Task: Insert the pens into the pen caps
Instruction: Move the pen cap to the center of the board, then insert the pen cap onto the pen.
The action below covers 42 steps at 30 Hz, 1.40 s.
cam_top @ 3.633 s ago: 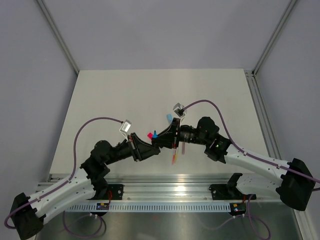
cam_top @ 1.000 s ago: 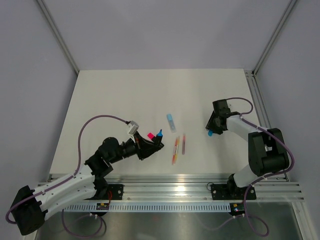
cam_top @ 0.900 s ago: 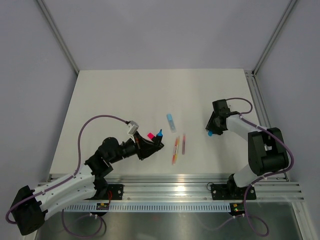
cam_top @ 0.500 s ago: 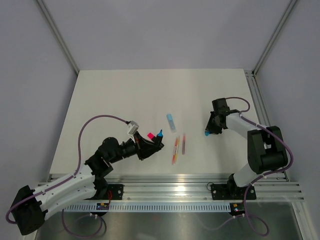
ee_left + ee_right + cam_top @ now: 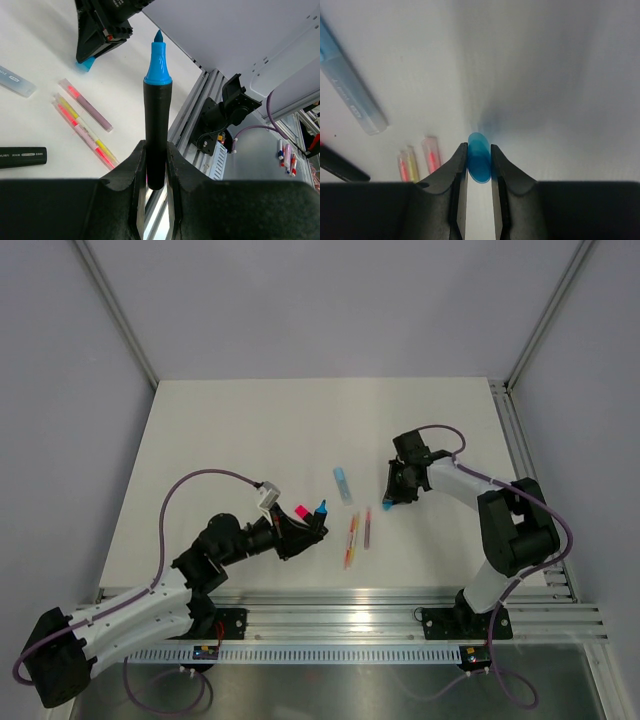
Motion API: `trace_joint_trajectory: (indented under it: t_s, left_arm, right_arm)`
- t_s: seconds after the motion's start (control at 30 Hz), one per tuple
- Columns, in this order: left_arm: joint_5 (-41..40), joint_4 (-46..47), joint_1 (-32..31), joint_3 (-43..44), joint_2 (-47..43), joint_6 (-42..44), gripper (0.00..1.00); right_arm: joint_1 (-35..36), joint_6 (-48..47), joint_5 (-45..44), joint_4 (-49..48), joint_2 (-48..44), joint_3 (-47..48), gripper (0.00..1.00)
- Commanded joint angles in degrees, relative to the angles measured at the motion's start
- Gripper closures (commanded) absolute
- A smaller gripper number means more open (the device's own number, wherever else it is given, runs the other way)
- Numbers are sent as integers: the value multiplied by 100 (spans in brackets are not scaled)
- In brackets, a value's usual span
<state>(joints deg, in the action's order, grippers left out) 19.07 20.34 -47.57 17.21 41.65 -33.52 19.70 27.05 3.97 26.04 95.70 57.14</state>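
- Now left gripper (image 5: 156,155) clamps black-barrelled blue-tipped plastic marker (image 5: 157,105), tip outward.
- Right gripper (image 5: 479,152) pinches small blue plastic cap (image 5: 479,167).
- Risk: shallow pinch, so cap may twist or slip during insertion.

You're looking at a cream tabletop (image 5: 250,430) boxed in by plain pale-grey walls (image 5: 330,300) on the far, left and right sides. Aluminium posts (image 5: 113,310) slant up from its two far corners. A ribbed near rail (image 5: 340,608) runs along its near edge, and a side rail (image 5: 513,430) follows its right edge. The light is soft and even, with faint shadows.
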Motion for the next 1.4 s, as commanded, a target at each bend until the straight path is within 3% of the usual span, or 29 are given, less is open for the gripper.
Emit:
trace_joint_trajectory:
  t_s: [0.0,0.3,0.53,0.7,0.8,0.97,1.2,1.37]
  left_arm:
    - [27,436,-7,19,19,29,100]
    - [-53,418,-7,10,10,56,100]
    - [-53,445,-7,10,98,56,100]
    - [-53,454,-7,19,115,65,100]
    - [-44,454,-7,19,133,56,100]
    - [-44,454,-7,10,98,47,100]
    - [9,497,-15,-7,98,12,100]
    - [62,559,-7,-7,133,-23,100]
  right_arm:
    - [462,-278,-326,409,212,472,85]
    - [649,-1236,-362,972,572,807,76]
    - [640,-1395,-1099,1184,678,833,75]
    - [640,-1360,-1117,1105,424,754,45]
    - [640,-1264,-1100,1087,126,710,38]
    - [719,-781,-1109,982,-464,447,35]
    - [965,871,-425,-448,-1518,-992,38]
    - [974,969,139,-846,-1212,-1083,40]
